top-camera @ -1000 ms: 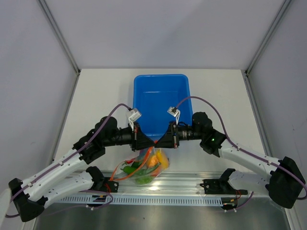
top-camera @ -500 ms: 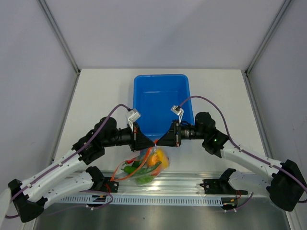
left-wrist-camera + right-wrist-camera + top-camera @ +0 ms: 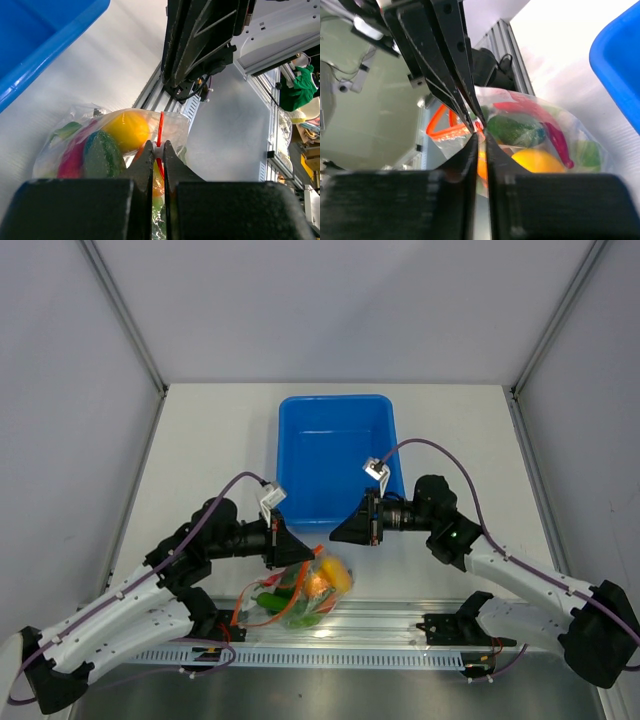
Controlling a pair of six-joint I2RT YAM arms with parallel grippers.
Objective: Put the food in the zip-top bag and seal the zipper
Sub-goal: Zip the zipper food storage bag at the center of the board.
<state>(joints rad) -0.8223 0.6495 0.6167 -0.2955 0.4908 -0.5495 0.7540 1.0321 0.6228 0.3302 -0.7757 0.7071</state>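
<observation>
The clear zip-top bag point(image 3: 297, 592) lies near the table's front edge, between the arms. Inside it is the food: a yellow piece point(image 3: 127, 129), a dark green piece point(image 3: 102, 156) and a red chili point(image 3: 555, 136). My left gripper point(image 3: 158, 145) is shut on the white slider of the orange-red zipper point(image 3: 161, 124) at the bag's top. In the top view the left gripper point(image 3: 296, 553) touches the bag's upper edge. My right gripper point(image 3: 334, 536) hangs just up and right of the bag, apart from it. In the right wrist view the right gripper point(image 3: 480, 136) shows a narrow slit with nothing in it.
The blue bin point(image 3: 335, 445) stands behind the grippers in the middle of the table. An aluminium rail point(image 3: 400, 625) runs along the near edge just below the bag. The slack zipper strip point(image 3: 445, 131) loops out to the bag's left.
The left gripper has pulled the bag down and left by the zipper. The right gripper has parted slightly, let go of the bag and drawn back to the right.
</observation>
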